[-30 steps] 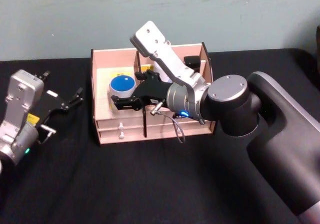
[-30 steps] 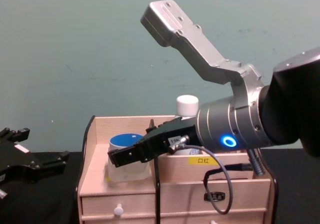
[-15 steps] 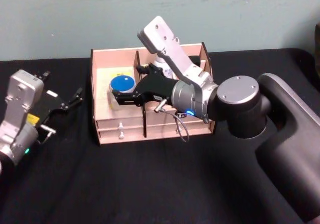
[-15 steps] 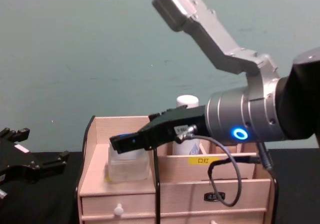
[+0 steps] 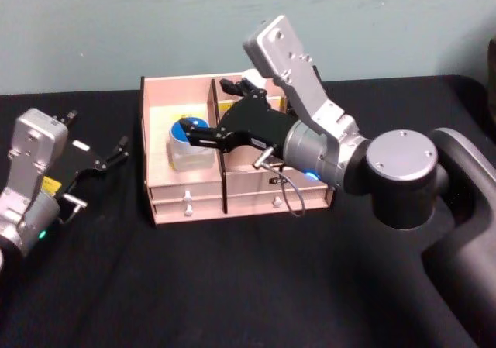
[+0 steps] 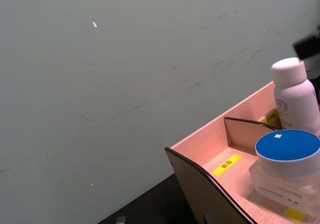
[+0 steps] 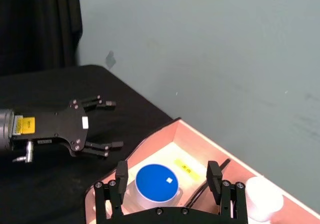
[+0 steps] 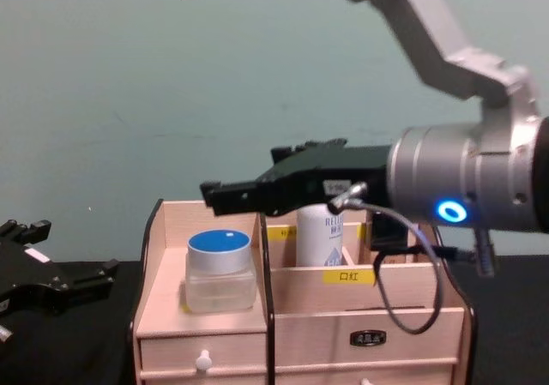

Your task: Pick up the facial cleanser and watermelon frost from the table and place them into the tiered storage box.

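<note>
The watermelon frost point(image 8: 219, 269), a squat clear jar with a blue lid, stands in the left compartment of the tiered storage box point(image 8: 300, 325). The facial cleanser point(image 8: 319, 235) stands upright in the compartment to its right. My right gripper point(image 5: 204, 105) hovers open above the box, apart from both. In the right wrist view its fingers point(image 7: 121, 172) spread wide above the blue lid point(image 7: 156, 181), with the white cap point(image 7: 262, 199) off to one side. My left gripper point(image 5: 107, 159) hovers open above the table left of the box point(image 5: 186, 187).
Black cloth point(image 5: 232, 286) covers the table in front of the box. A green wall point(image 8: 171, 102) stands close behind the box. The box front has small drawers with white knobs point(image 8: 202, 361). My right arm point(image 5: 395, 177) reaches across from the right.
My right gripper has risen off the watermelon frost, leaving the jar standing in the left compartment. The left arm has not moved.
</note>
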`<state>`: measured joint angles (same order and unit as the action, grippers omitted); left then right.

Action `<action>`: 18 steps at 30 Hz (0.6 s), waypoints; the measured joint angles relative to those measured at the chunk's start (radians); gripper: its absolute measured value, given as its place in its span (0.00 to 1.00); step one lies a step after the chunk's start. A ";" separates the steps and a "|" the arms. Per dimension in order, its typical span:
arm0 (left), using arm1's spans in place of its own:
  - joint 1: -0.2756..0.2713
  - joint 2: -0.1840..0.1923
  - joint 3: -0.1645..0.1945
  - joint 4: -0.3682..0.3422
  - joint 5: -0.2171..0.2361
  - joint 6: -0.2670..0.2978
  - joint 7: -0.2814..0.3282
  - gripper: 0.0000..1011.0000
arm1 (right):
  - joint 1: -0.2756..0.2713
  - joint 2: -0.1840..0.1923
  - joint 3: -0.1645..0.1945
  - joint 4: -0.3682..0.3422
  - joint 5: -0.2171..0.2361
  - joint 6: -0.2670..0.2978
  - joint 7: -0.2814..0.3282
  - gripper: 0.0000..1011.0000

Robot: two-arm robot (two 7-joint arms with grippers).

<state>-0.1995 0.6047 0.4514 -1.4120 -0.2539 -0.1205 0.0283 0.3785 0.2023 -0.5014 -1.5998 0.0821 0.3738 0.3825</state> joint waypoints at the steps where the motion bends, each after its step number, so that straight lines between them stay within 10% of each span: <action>1: 0.000 0.000 0.000 0.000 0.000 0.000 0.000 1.00 | -0.010 0.007 0.007 -0.018 0.004 -0.008 -0.003 0.99; 18: 0.000 0.000 0.000 0.000 0.000 0.000 0.000 1.00 | -0.114 0.059 0.122 -0.136 0.049 -0.090 -0.078 0.99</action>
<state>-0.1995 0.6047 0.4514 -1.4120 -0.2539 -0.1205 0.0283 0.2646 0.2617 -0.3791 -1.7358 0.1313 0.2843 0.3046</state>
